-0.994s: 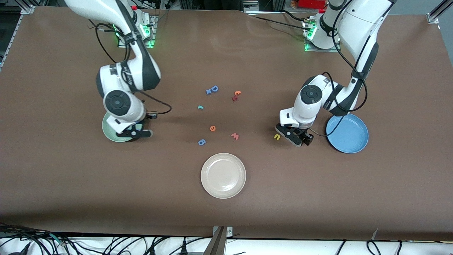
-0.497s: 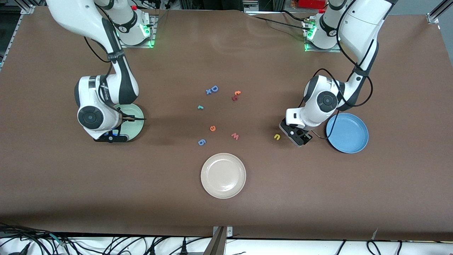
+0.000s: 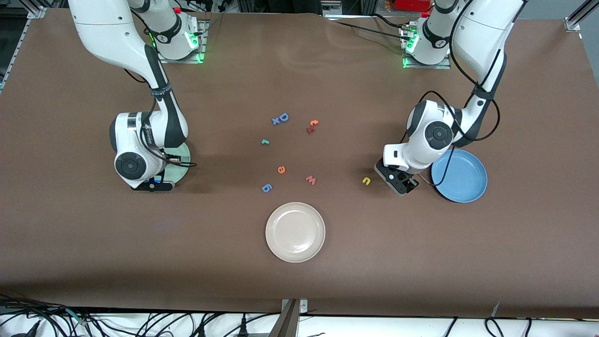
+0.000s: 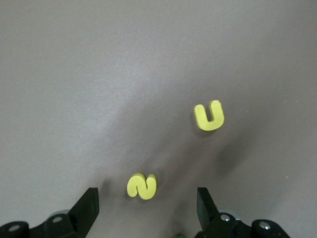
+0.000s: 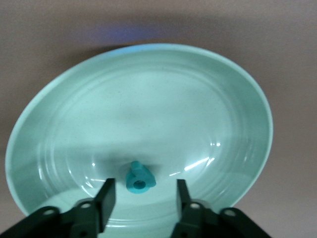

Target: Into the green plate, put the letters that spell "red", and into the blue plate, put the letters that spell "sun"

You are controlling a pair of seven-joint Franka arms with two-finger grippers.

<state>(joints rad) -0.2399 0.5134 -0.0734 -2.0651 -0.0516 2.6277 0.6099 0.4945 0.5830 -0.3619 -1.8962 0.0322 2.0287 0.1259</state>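
Your right hand (image 5: 142, 198), fingers spread, has the teal "d" (image 5: 139, 179) in the green plate (image 5: 213, 109). Left hand (image 4: 146, 210), spread, straddles the yellow "s" (image 4: 141, 186); blue plate (image 3: 461, 178) empty.

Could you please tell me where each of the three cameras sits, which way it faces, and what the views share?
Front view: high across the table, facing both arms' bases; shows both arms, the cream plate and scattered letters.
Left wrist view: on the left arm, looking down between its open tool at the yellow s and yellow u.
Right wrist view: on the right arm, looking down past its open tool at the teal letter in the green plate.
Shared: the yellow u and green plate also show in front.
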